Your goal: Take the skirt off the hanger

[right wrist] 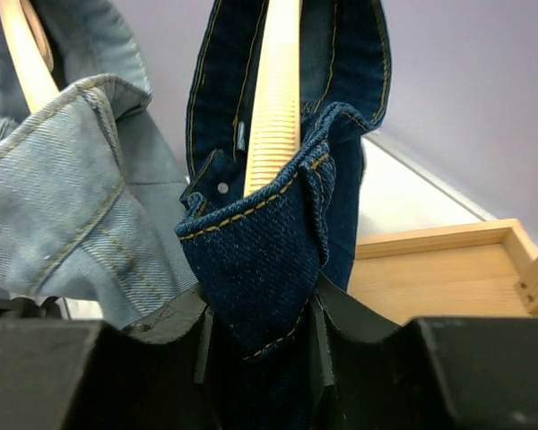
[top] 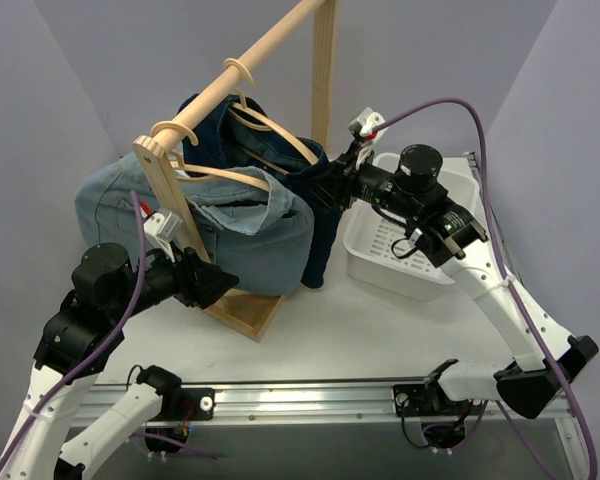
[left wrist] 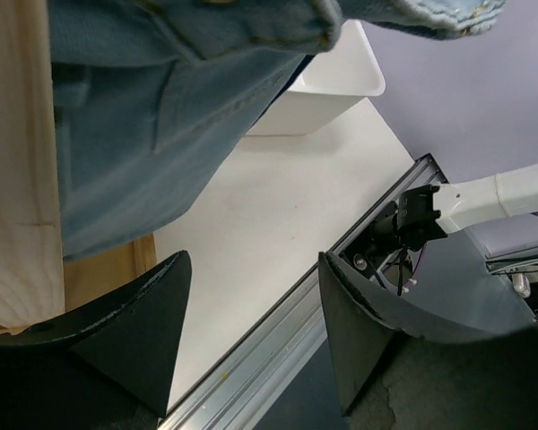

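Hanging on rear hanger [top: 280, 135] under rail [top: 265, 45]: dark skirt [top: 315, 200], just beside pale skirt [top: 195, 225] on front hanger [top: 230, 178]; tray [top: 410, 235] waiting at right. Pinching dark skirt's waistband fold: right gripper [right wrist: 260, 336], jaws closed on denim just below hanger arm; idling by rack post [left wrist: 18, 161]: left gripper [left wrist: 251, 305], jaws wide, holding nothing. Judging the step as peeling waistband off hanger end: keeping grip firm, drawing cloth outward and over the arm tip rather than straight down, watching for rack tipping and pale skirt snagging.
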Controlling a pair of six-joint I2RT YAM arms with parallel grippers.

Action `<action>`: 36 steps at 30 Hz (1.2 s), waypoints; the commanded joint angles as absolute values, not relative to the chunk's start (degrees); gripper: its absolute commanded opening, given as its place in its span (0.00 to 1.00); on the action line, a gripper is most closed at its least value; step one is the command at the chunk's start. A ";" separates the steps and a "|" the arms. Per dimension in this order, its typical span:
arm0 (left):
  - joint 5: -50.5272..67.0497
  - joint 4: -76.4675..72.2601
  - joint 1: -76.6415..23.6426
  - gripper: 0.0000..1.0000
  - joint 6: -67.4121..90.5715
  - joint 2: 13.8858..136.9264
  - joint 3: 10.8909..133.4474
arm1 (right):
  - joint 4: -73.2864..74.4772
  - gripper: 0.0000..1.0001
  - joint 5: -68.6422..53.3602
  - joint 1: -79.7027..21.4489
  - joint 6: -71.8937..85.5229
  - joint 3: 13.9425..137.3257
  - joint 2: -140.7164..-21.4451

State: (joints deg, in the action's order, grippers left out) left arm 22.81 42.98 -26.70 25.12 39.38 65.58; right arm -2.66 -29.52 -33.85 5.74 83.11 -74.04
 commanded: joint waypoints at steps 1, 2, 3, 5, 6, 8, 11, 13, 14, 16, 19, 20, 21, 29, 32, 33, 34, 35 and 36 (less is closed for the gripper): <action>24.60 36.66 -26.98 0.67 26.10 39.90 66.10 | -3.61 0.00 -23.21 -33.66 4.40 83.93 -69.88; 26.44 35.35 -26.98 0.67 26.89 40.25 65.40 | -3.52 0.00 -22.77 -33.66 4.31 84.02 -69.44; 27.33 34.72 -26.98 0.66 27.24 40.51 65.13 | -3.60 0.00 -22.24 -33.66 4.31 84.11 -68.48; 28.73 33.67 -26.98 0.66 28.03 41.66 64.60 | -4.83 0.00 -20.83 -33.66 4.92 84.11 -67.42; 30.57 33.14 -26.98 0.63 28.04 42.01 64.34 | -5.09 0.00 -20.31 -33.66 4.92 84.37 -66.98; 31.99 32.52 -27.07 0.58 27.51 43.24 64.34 | -5.27 0.00 -19.34 -33.57 4.83 85.25 -67.06; 32.70 34.01 -28.03 0.54 26.55 45.17 65.83 | -4.75 0.00 -18.55 -33.66 4.66 88.58 -68.46; 32.09 34.71 -29.96 0.53 26.19 46.49 67.14 | -3.96 0.00 -18.46 -33.49 4.40 91.92 -69.95; 31.56 34.72 -30.84 0.54 26.10 46.84 67.41 | -3.43 0.00 -18.28 -33.40 4.22 93.15 -70.74; 29.63 34.89 -34.26 0.54 25.84 47.90 68.38 | -2.29 0.00 -18.20 -33.05 4.04 96.76 -72.94; 25.51 39.00 -40.40 0.58 24.18 50.09 71.79 | -1.85 0.00 -17.84 -32.87 4.13 99.65 -74.70; 21.66 39.55 -41.39 0.66 23.91 50.01 72.33 | -1.67 0.00 -17.84 -32.96 4.30 100.28 -74.97; 19.71 39.90 -41.74 0.70 24.08 48.88 72.51 | -1.50 0.00 -18.02 -32.87 4.48 100.81 -75.58; -7.54 44.03 -41.57 0.75 27.86 39.73 72.60 | -0.35 0.00 -19.86 -32.70 5.18 102.57 -78.57; -10.89 41.40 -41.66 0.75 27.51 38.67 71.55 | -0.26 0.00 -20.65 -32.61 6.15 103.88 -79.63; -11.51 41.14 -41.66 0.74 27.60 39.11 71.72 | -0.44 0.00 -20.92 -32.69 6.76 104.23 -80.06; -12.64 39.57 -41.66 0.72 27.86 39.20 71.63 | -0.96 0.00 -21.18 -32.78 7.12 104.33 -80.07; -12.57 38.25 -41.66 0.72 28.47 39.20 71.37 | -1.05 0.00 -21.53 -32.78 7.29 104.50 -80.16; -12.31 36.58 -41.66 0.72 28.48 39.11 70.32 | -1.05 0.00 -21.71 -32.78 7.56 105.11 -80.50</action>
